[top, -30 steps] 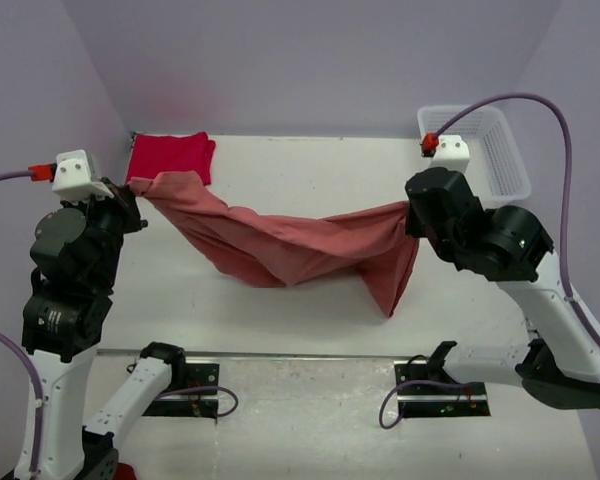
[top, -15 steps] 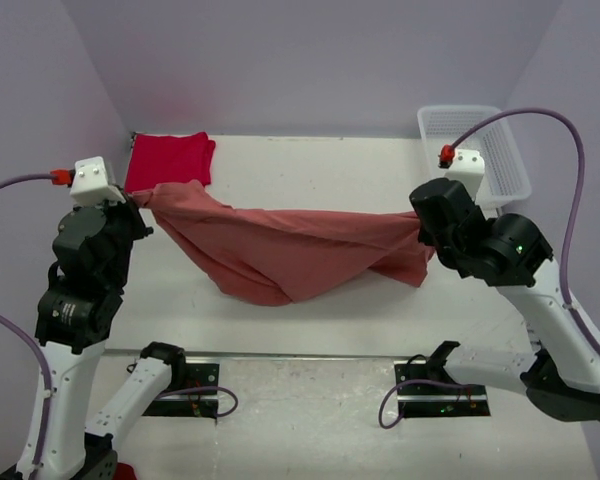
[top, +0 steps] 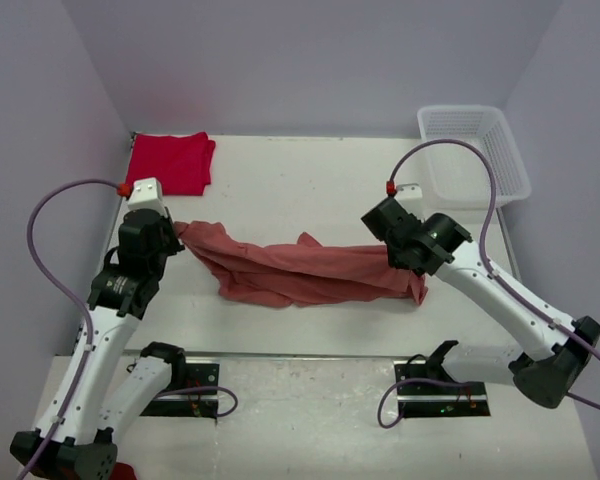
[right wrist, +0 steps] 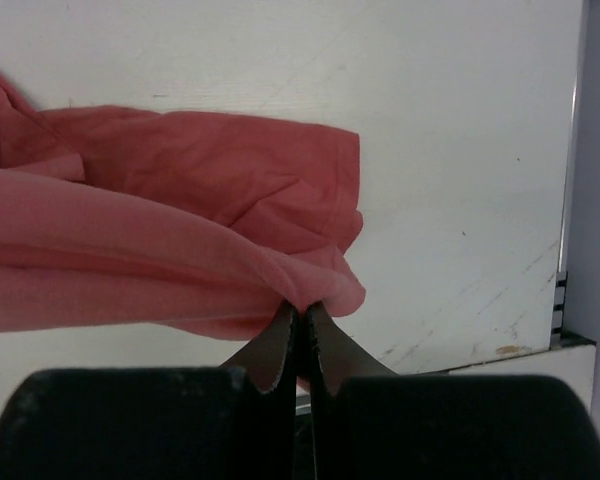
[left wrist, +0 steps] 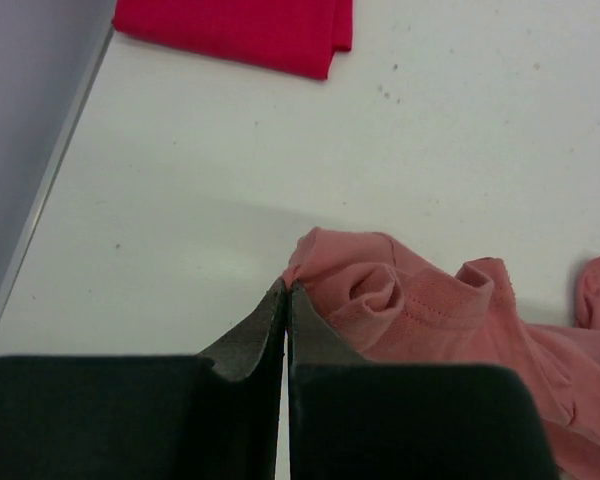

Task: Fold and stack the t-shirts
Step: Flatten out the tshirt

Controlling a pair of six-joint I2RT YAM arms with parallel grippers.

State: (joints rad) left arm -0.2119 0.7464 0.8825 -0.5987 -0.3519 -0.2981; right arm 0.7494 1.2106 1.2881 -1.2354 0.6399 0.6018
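Colours as I see them from my end: the salmon-pink tee (top: 300, 272) is a plain dusty pink with no print. The red tee (top: 168, 162) is bright solid red. The table (top: 310, 190) is white with faint grey scuffs, the basket (top: 502, 150) is white mesh, and the walls (top: 310, 60) are pale lilac. Cables (top: 34, 240) are purple. The left gripper (left wrist: 286, 292) and right gripper (right wrist: 300, 310) are charcoal black.
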